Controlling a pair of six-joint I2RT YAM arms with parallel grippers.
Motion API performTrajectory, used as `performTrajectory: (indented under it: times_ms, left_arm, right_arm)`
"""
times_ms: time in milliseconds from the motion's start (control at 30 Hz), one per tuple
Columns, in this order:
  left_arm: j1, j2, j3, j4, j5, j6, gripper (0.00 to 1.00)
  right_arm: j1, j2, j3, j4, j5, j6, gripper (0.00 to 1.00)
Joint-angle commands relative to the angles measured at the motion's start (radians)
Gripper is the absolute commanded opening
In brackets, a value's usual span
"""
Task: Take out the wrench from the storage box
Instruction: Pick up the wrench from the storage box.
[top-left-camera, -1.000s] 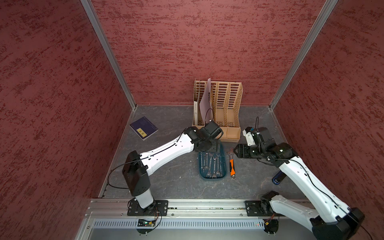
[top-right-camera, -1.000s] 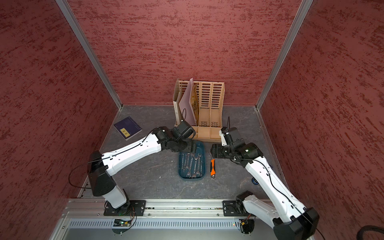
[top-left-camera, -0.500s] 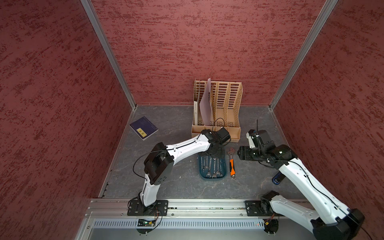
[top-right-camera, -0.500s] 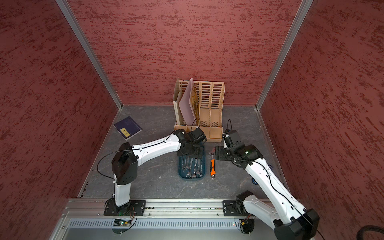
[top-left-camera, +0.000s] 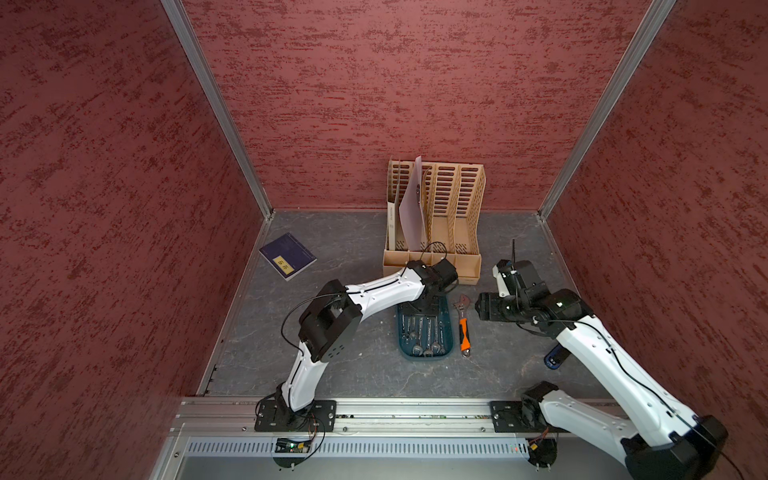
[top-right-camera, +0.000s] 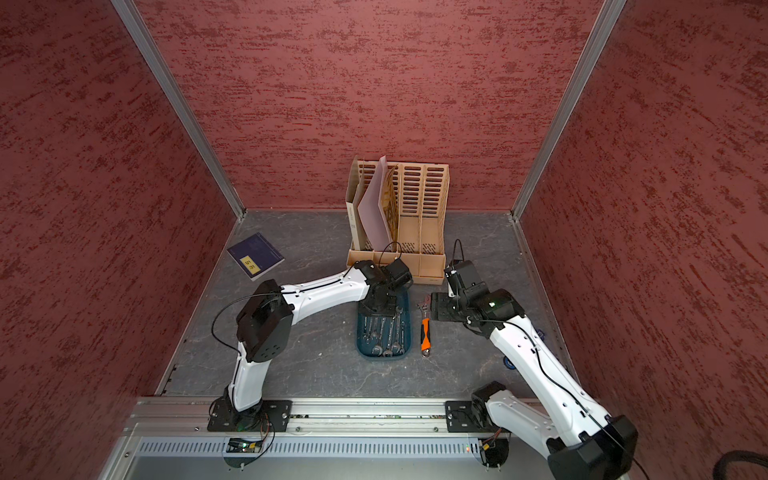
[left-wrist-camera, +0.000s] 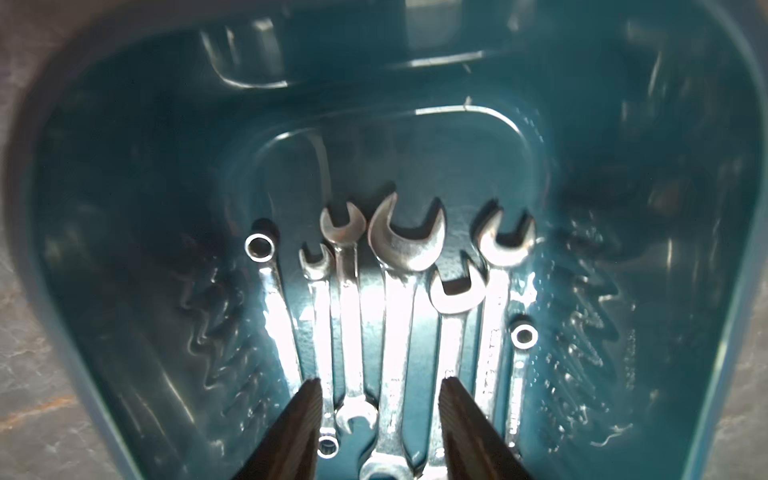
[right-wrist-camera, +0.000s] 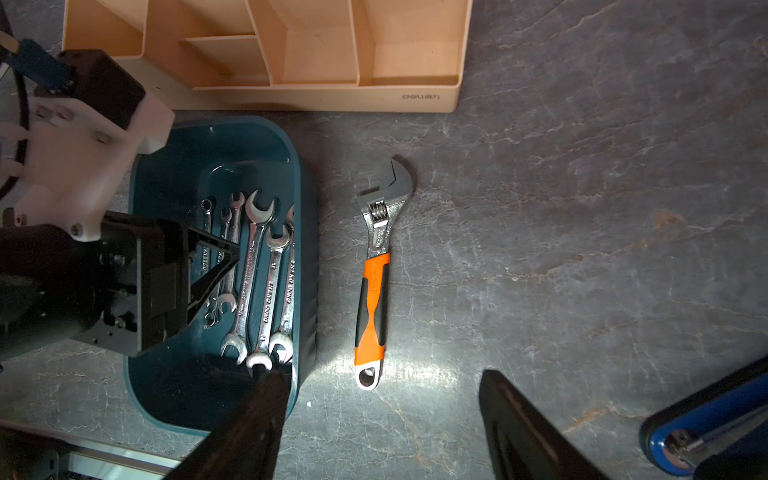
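The dark teal storage box (top-left-camera: 424, 358) (top-right-camera: 383, 355) lies mid-table with several silver wrenches (left-wrist-camera: 401, 249) (right-wrist-camera: 253, 257) side by side in it. My left gripper (left-wrist-camera: 381, 385) (top-left-camera: 424, 309) (top-right-camera: 378, 307) reaches down into the box. Its jaws stand partly apart and straddle about three wrench shafts, which lie flat. Just right of the box, an orange-handled adjustable wrench (top-left-camera: 464, 328) (top-right-camera: 424, 328) (right-wrist-camera: 374, 282) lies on the table. My right gripper (right-wrist-camera: 380, 378) (top-left-camera: 484, 307) hovers open and empty by that wrench's handle end.
A beige slotted file organiser (top-left-camera: 440, 208) (right-wrist-camera: 291, 54) with a pale sheet stands right behind the box. A purple book (top-left-camera: 287, 255) lies at the back left. A blue object (top-left-camera: 555, 357) (right-wrist-camera: 706, 428) sits by my right arm. Red walls close in three sides.
My left arm lowered its gripper into the box, and its jaws narrowed around the wrench shafts. The right arm barely shifted.
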Motion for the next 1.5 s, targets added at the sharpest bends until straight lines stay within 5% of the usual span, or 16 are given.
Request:
performTrajectory:
  times_ms: [0, 500, 1467]
  left_arm:
    - [0.014, 0.028, -0.013, 0.003, -0.017, -0.014, 0.39]
    - [0.038, 0.096, 0.006, -0.076, -0.042, -0.02, 0.27]
    - [0.052, 0.18, -0.022, 0.015, 0.124, -0.001, 0.29]
  right_arm:
    - [-0.007, 0.004, -0.01, 0.009, 0.022, 0.007, 0.78]
    - [-0.007, 0.015, -0.01, 0.011, 0.019, 0.005, 0.78]
    - [-0.008, 0.021, -0.006, 0.012, 0.022, 0.003, 0.79]
